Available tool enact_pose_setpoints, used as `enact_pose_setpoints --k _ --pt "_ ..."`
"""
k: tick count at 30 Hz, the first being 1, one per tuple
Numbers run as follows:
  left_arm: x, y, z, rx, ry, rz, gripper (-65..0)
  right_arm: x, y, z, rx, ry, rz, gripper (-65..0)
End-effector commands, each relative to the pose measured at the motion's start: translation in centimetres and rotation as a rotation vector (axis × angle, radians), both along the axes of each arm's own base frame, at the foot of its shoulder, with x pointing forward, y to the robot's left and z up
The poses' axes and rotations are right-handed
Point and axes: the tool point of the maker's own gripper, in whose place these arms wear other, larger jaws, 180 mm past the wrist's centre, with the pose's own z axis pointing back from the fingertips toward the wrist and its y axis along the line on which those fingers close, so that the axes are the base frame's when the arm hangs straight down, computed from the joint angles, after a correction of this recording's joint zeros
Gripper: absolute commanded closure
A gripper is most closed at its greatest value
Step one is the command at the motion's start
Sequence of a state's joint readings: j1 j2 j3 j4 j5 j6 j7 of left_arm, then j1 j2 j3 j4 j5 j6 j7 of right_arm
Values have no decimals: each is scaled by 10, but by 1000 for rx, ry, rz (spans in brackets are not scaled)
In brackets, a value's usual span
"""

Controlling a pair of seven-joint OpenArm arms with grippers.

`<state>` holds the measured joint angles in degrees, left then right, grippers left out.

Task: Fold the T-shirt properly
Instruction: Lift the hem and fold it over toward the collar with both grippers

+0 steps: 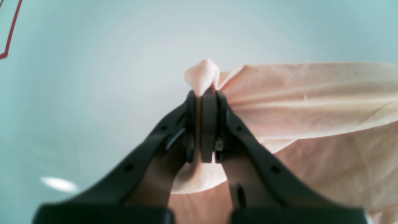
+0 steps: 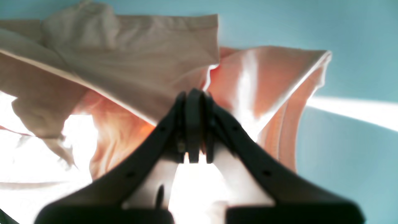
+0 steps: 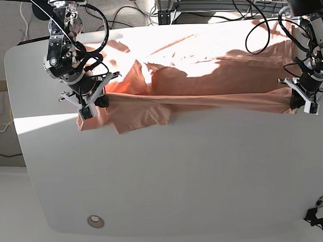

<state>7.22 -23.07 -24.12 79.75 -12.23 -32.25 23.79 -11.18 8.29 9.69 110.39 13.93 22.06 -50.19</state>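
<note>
Only the base view shows the T-shirt (image 3: 202,81) stretched across the table (image 3: 180,174) between both arms. Left jaws pinch a corner tuft; right jaws clamp its edge

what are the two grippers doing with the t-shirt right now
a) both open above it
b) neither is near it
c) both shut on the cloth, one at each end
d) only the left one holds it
c: the left gripper is shut on a bunch of the T-shirt, and the right gripper is shut on its far end, the cloth stretched between them over the table.
</note>
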Motion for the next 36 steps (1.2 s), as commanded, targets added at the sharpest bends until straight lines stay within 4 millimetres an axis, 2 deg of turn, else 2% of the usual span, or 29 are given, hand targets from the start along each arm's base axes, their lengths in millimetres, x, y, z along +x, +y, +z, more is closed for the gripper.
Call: enact_pose_setpoints --k 1,4,9,13,14,17,19,21,25,28,31,34,35,36 --pt "7 6 24 34 -65 -10 0 5 -1 12 -1 -47 3 0" --pt "-6 1 21 54 -44 -32 0 -2 1 6 2 -25 5 0" --pt "-23 -4 15 71 -10 -53 -15 -4 1 3 3 -17 6 0" --pt "-32 4 7 98 59 -48 -283 -7 -3 0 -11 0 1 0" --pt "-34 8 7 114 80 -47 -324 -11 -4 -4 -19 23 0 -48" --pt "-38 16 6 139 117 -43 -328 -20 -5 -11 -28 66 2 -205" --pt "-37 23 10 164 125 -46 -328 -27 -5 -16 -29 86 2 -282" --pt "-34 24 17 176 110 -52 -328 -31 -5 -17 -29 93 4 -314" --pt "-28 34 52 216 20 -25 -328 -23 -16 0 -50 37 -10 -313" --pt "-23 17 56 189 -22 -34 -328 -1 -16 18 -48 -28 -13 -313" --pt "-14 -14 54 141 -54 -71 -328 24 -13 36 -34 -94 -17 -313" --pt "-13 -42 44 105 -46 -119 -328 40 3 47 28 -134 -27 -308" --pt "-14 -52 39 83 -41 -128 -324 43 7 46 45 -132 -31 -279" --pt "-16 -59 37 69 -41 -131 -284 44 11 43 58 -127 -30 -216"
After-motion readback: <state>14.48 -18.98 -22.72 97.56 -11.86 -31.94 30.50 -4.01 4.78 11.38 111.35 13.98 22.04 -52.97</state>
